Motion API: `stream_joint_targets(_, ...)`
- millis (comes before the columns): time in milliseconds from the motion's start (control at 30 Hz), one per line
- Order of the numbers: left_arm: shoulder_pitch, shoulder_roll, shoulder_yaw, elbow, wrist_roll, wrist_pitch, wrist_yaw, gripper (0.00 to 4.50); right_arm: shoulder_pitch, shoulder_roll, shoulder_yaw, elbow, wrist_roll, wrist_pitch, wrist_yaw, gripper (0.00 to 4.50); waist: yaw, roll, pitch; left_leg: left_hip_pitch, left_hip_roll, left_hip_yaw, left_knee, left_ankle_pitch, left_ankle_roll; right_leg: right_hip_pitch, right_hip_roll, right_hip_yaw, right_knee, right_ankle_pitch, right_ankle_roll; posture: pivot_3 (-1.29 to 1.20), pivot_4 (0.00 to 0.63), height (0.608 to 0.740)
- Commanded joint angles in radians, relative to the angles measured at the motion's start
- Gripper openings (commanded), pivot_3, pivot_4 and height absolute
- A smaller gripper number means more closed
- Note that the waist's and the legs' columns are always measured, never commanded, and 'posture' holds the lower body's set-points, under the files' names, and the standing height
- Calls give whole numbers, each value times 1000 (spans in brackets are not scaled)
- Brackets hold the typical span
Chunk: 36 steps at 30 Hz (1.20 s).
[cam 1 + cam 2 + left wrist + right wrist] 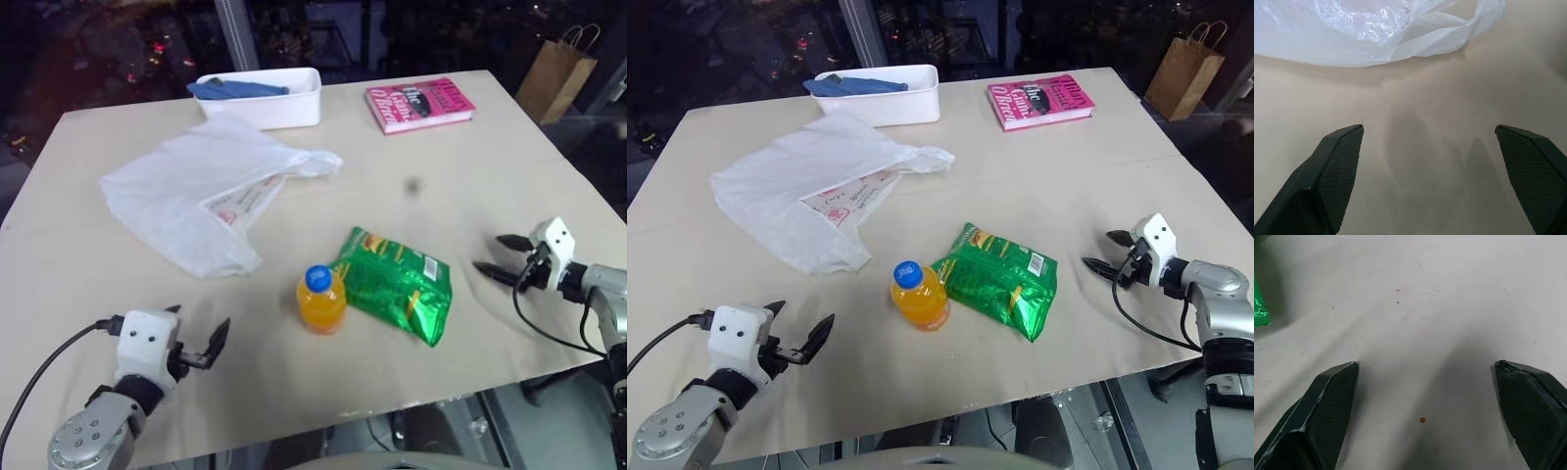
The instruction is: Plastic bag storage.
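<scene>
Lying crumpled on the table's [490, 147] far left part, just in front of the white bin [269, 98]: the plastic bag [196, 186], red print only dimly legible through it. Blue contents of bin hard to identify. Spread wide and empty near the front edge: left gripper [196, 338]. Likewise wide, holding nothing, right of the green snack packet [397, 284] and orange bottle [321, 299]: right gripper [495, 255].

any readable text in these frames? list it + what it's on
Book, pink cover: large title looks like "The Game O...", not fully legible; the smaller lines above are too blurred.
Plastic bag: red print on a paper showing through, too small to read.
Green snack packet: white label and yellow lettering, unreadable.
Orange bottle: no text visible.
Bin, paper bag: none.
</scene>
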Motion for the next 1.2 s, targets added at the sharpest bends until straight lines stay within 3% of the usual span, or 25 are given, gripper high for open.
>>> stream_joint_targets(33, 21, -5, 28, 10, -15, -72, -37, 4469, -13, -18, -9, -27, 5, 4, 13, 4500, 0, 0, 0, 0, 0, 0, 0, 0, 0, 0, 0, 0, 0, 0, 0, 0, 150, 740)
stream_joint_targets(633, 51, -56, -2, 169, 20, -336, -90, 4469, -9, -19, -25, -67, 20, 28, 23, 4500, 0, 1, 0, 0, 0, 1, 0, 0, 0, 0, 0, 1, 0, 0, 0, 0, 150, 740)
stream_joint_targets(1200, 47, -67, -5, 261, 8, -460, -124, 4469, 0, -19, -26, -75, 23, 26, 26, 4500, 0, 1, 0, 0, 0, 1, 0, 0, 1, 0, 0, 1, 0, 0, 0, 0, 150, 740)
